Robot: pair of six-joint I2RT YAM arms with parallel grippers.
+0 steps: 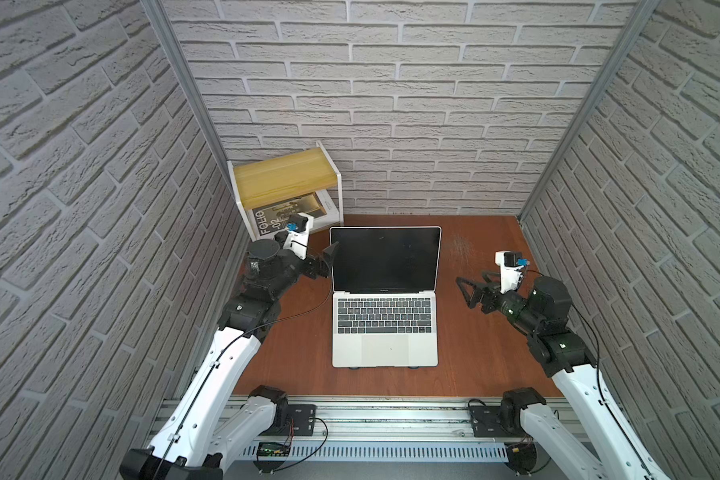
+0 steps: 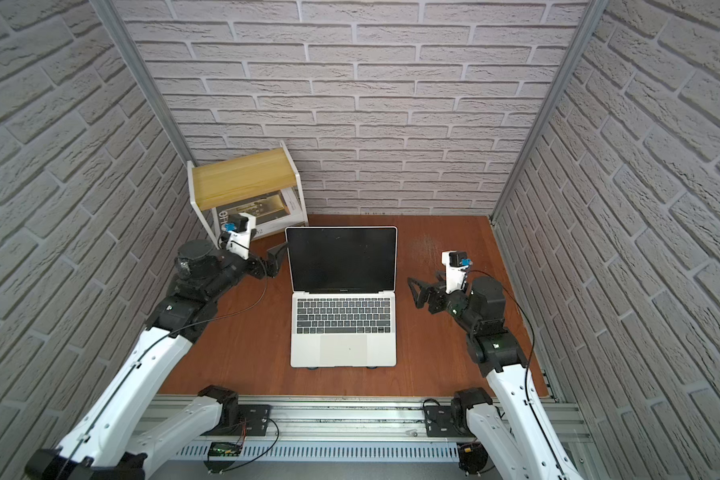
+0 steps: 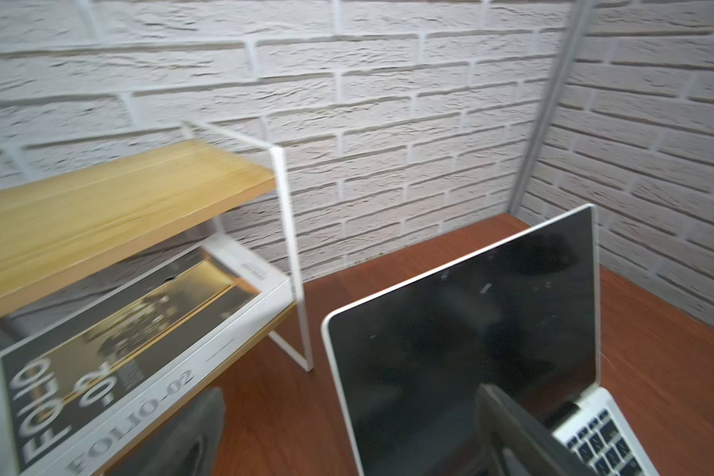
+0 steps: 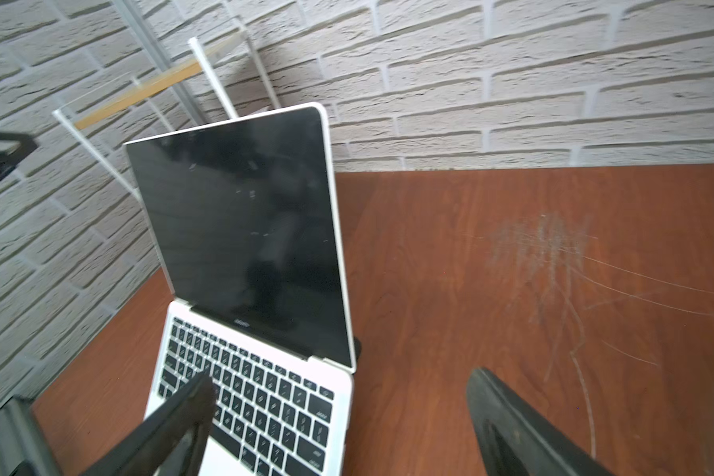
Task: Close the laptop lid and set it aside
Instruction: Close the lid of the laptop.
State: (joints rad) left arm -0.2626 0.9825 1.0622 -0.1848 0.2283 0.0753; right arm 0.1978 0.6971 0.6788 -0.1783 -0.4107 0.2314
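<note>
Laptop (image 1: 385, 332) sits open at the middle of your worktop (image 1: 483, 357), laptop lid (image 1: 385, 259) raised, black screen toward the arm bases. Your left claw (image 1: 327, 259) is spread wide at the lid's left edge — contact unclear. Your right claw (image 1: 465, 292) — also wide, empty — hovers near the laptop's right side, apart from it.

Glossy, smudged black glass on the laptop lid (image 1: 385, 259); matt silver metal across the laptop (image 1: 385, 297); scuffed reddish wood-grain table (image 1: 474, 332); pale wooden shelf (image 1: 281, 178).
</note>
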